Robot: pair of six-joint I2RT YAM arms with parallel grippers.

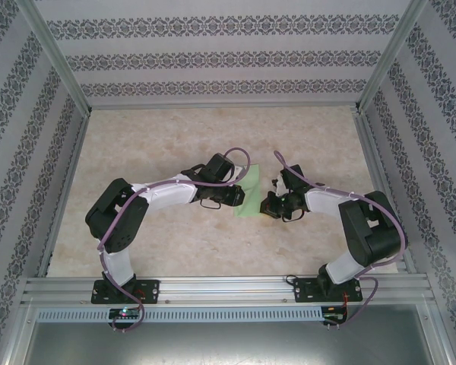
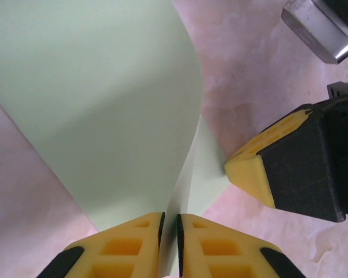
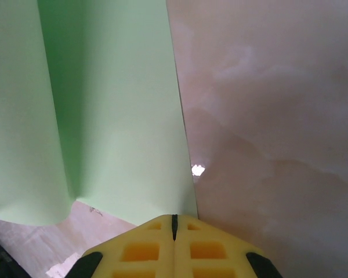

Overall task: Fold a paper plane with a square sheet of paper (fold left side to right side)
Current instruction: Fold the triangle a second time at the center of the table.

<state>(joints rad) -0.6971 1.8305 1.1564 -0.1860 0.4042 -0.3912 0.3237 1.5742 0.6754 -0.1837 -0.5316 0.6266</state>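
The square sheet of paper [image 1: 250, 196] is light green and lies mid-table between both arms, one side curled up and over [image 2: 104, 104]. My left gripper [image 2: 168, 225] is closing on that lifted edge, with the thin paper running between its yellow pads. My right gripper [image 3: 174, 220] is shut, its tips down at the sheet's flat right edge [image 3: 133, 145]. I cannot tell whether paper is caught between them. In the left wrist view a yellow right fingertip [image 2: 252, 169] touches the lower layer's edge. From above, the left gripper [image 1: 239, 195] and right gripper [image 1: 271, 204] flank the sheet.
The marbled tabletop [image 1: 175, 137] is fenced by patterned walls and an aluminium frame [image 1: 228, 287] along the near edge. Purple cables loop over both arms. A small bright speck [image 3: 198, 169] lies on the table just right of the paper.
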